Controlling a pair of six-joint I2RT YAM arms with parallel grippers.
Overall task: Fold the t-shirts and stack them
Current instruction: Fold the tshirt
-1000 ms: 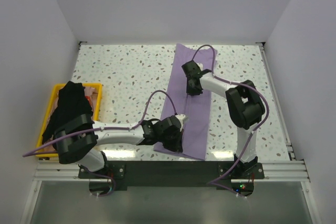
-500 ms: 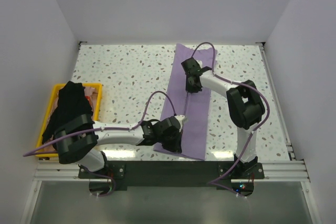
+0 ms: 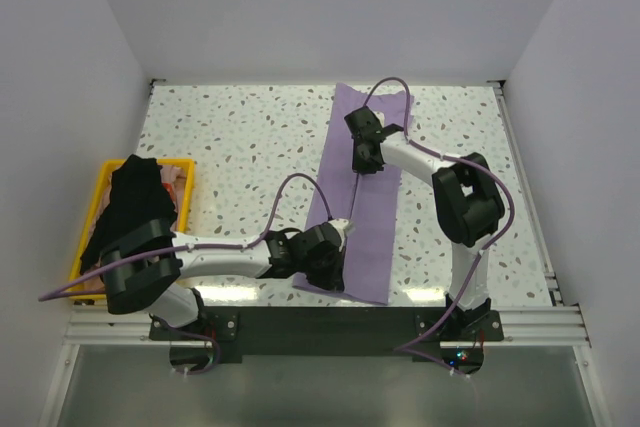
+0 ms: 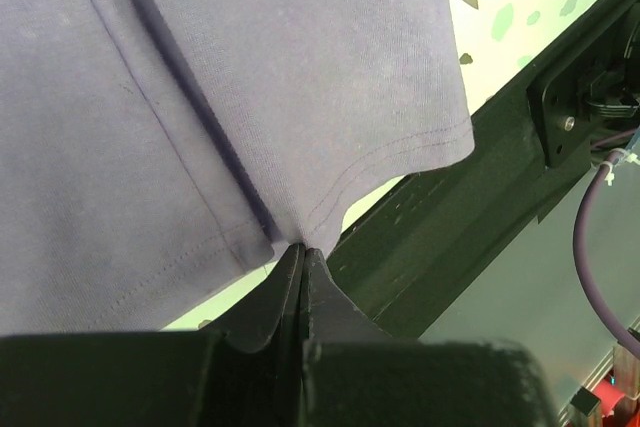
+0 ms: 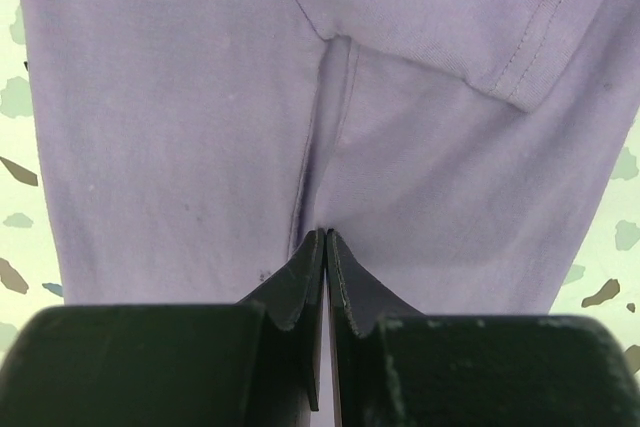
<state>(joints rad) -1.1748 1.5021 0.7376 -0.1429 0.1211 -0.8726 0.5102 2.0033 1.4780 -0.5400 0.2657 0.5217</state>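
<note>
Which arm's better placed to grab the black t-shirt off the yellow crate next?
Left, probably. The black t-shirt drapes over the yellow plastic crate beside the left arm's base; the right gripper sits across the table. Both it and the left gripper are shut on the pale lavender t-shirt.

One lavender t-shirt [image 3: 375,217] and one black t-shirt [image 3: 135,207] — plus one yellow crate [image 3: 188,192], two arms [image 3: 215,252] [image 3: 465,202].
</note>
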